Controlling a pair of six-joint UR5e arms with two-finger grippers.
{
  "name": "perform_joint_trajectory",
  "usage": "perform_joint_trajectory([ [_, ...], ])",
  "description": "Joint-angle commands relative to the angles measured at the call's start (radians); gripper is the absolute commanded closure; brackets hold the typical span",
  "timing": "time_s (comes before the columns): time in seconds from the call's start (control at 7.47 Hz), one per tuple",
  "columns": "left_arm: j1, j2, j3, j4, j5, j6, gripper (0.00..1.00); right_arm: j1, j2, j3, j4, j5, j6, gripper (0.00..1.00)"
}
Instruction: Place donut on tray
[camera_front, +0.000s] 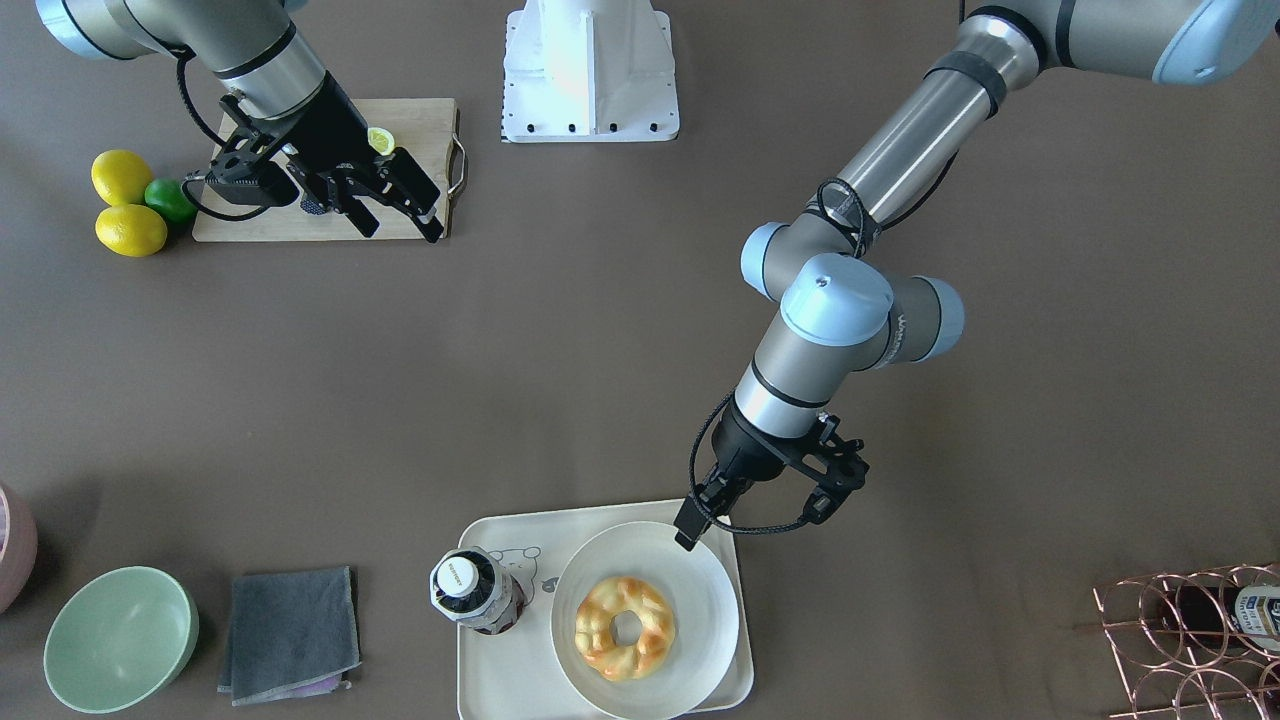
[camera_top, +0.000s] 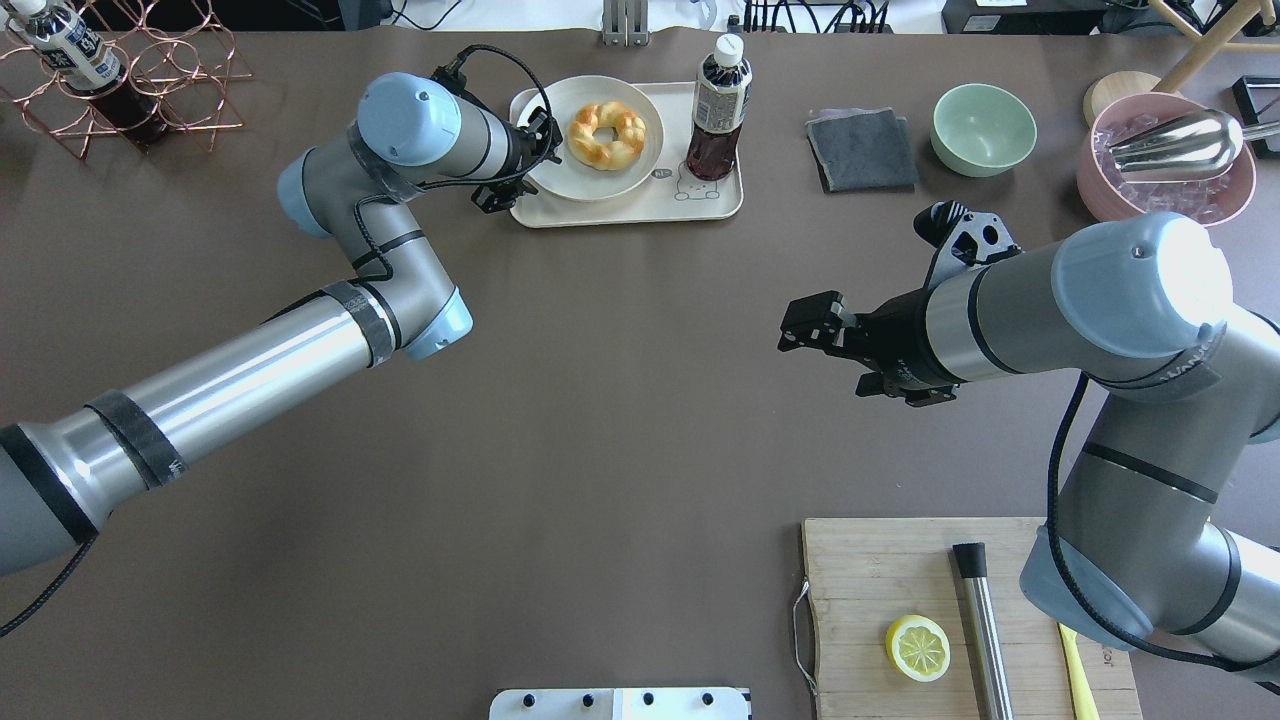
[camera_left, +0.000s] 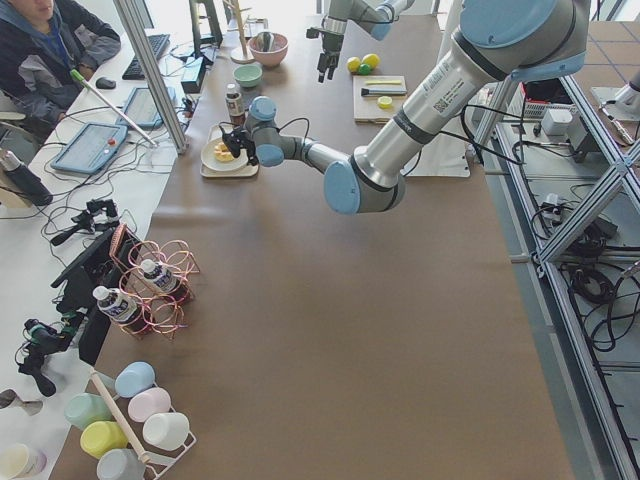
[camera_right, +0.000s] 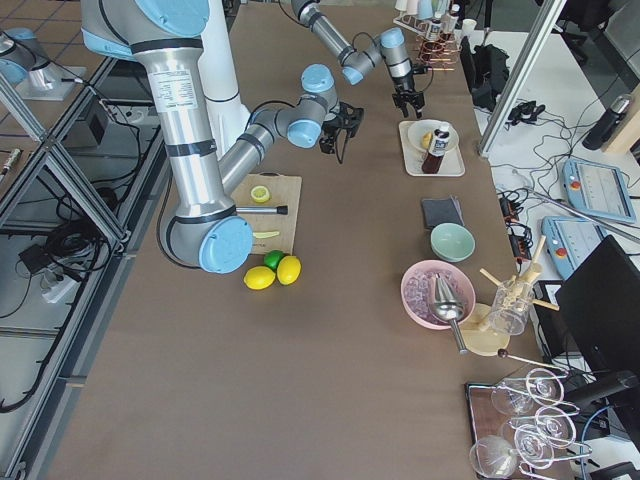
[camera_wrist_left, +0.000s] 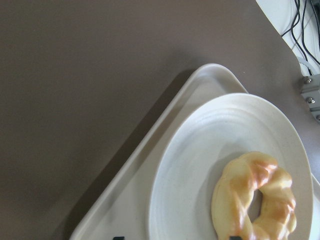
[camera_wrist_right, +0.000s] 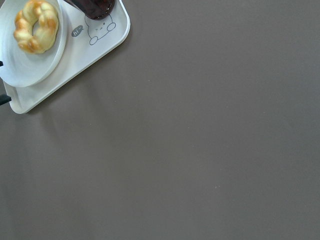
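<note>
Overhead exterior: one donut (camera_top: 606, 134), one tray (camera_top: 622, 211), left pincer (camera_top: 550, 138) and right pincer (camera_top: 803, 326) both apart

I see a dull brown table (camera_front: 600, 350). The donut (camera_front: 625, 628) is golden yellow with orange-brown glazed patches. The plate (camera_front: 700, 590) is plain white. The tray (camera_front: 495, 680) is cream-white with a grey bear drawing. The bottle (camera_front: 478, 592) holds dark reddish-brown liquid and has a white cap. The cloth (camera_front: 290, 632) is dark grey and the bowl (camera_front: 120, 638) pale green. The lemons (camera_front: 130, 230) are bright yellow, the lime (camera_front: 170, 199) green. The cutting board (camera_front: 420, 120) is pale wood. The arms (camera_top: 250, 380) are silver with light blue joints.
</note>
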Motion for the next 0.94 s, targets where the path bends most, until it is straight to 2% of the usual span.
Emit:
perform_joint_trajectory([
  [0.0,-0.082,0.251,-0.426,0.253,-0.205,0.209,0.25,0.142,-0.056,-0.005,0.000,0.149,-0.158,0.00],
  [0.13,-0.138,0.370,-0.515,0.260,-0.305,0.402,0.28,0.221,-0.100,-0.015,-0.002,0.226,-0.275,0.00],
  [0.27,-0.227,0.469,-0.559,0.260,-0.427,0.630,0.28,0.287,-0.153,-0.031,-0.003,0.268,-0.390,0.00],
  [0.4,-0.307,0.557,-0.580,0.260,-0.507,0.845,0.28,0.345,-0.199,-0.035,-0.032,0.291,-0.502,0.00],
  [0.54,-0.367,0.641,-0.587,0.260,-0.549,1.050,0.28,0.406,-0.248,-0.035,-0.086,0.308,-0.645,0.00],
  [0.8,-0.467,0.795,-0.591,0.266,-0.572,1.387,0.29,0.528,-0.323,-0.061,-0.222,0.313,-1.030,0.00],
])
